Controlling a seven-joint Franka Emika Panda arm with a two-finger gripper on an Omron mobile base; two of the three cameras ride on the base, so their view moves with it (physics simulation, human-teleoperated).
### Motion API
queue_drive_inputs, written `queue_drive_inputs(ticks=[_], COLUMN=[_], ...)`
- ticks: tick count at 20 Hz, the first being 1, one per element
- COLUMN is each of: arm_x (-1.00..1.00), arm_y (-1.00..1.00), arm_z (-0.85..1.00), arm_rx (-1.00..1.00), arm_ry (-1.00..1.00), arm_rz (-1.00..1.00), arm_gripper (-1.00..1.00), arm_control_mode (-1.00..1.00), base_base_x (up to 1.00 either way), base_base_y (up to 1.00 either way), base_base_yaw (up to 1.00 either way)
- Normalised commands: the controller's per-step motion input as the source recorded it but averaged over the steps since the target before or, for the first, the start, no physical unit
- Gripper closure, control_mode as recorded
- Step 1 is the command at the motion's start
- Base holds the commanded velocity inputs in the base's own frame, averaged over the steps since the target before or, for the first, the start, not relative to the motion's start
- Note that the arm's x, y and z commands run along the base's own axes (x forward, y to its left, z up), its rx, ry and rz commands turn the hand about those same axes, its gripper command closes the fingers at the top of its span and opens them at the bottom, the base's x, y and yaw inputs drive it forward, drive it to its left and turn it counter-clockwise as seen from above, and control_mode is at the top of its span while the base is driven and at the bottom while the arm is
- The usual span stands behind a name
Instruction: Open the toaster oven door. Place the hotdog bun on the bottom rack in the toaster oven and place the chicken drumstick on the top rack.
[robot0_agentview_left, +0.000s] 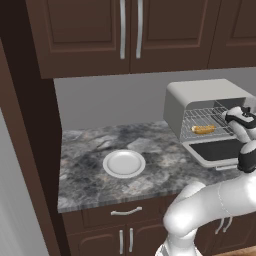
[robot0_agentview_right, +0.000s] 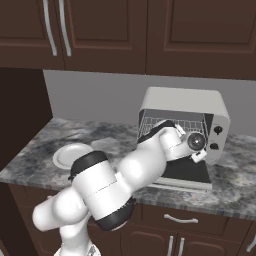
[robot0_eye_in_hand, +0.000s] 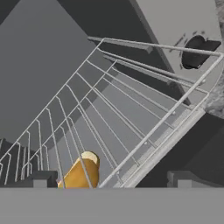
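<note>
Inside the toaster oven (robot0_agentview_left: 200, 107), hotdog bun (robot0_agentview_left: 203, 129) is lying on bottom rack (robot0_agentview_left: 212, 131); pincer (robot0_eye_in_hand: 109, 180) is hovering wide open, holding nothing.

Matt grey metal toaster oven (robot0_agentview_left: 205, 95) with thin wire racks (robot0_eye_in_hand: 131, 113); speckled stone table (robot0_agentview_left: 90, 160); glossy white plate (robot0_agentview_left: 124, 163); dark wood cabinets (robot0_agentview_left: 90, 30).

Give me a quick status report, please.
Gripper open, empty, at the oven mouth. Hotdog bun on a rack in the toaster oven, door down. Nothing blocking.

One bun (robot0_agentview_left: 203, 129), one plate (robot0_agentview_left: 123, 163), two racks (robot0_eye_in_hand: 131, 109)
</note>
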Motion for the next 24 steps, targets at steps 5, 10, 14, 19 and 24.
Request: queue_drive_inputs(ticks=[5,10,14,19,24], arm_x=[0.22,0.2,0.19,0.05,0.0], arm_y=[0.0,0.0,-0.09,-0.3,-0.29], arm_z=[-0.07,-0.08,-0.16,-0.19,-0.28], arm_rx=[0.05,0.07,0.08,0.05,0.0], arm_ry=[0.0,0.0,0.0,0.02,0.11], arm_rz=[-0.04,0.0,0.0,0.0,0.0], arm_gripper=[-1.0,-1.0,-1.0,-1.0,-1.0], arm_control_mode=[-1.0,-1.0,-1.0,-1.0,-1.0], base_base_x=[0.0,0.0,0.0,0.0,0.0], base_base_y=[0.0,0.0,0.0,0.0,0.0], base_base_yaw=[0.0,0.0,0.0,0.0,0.0])
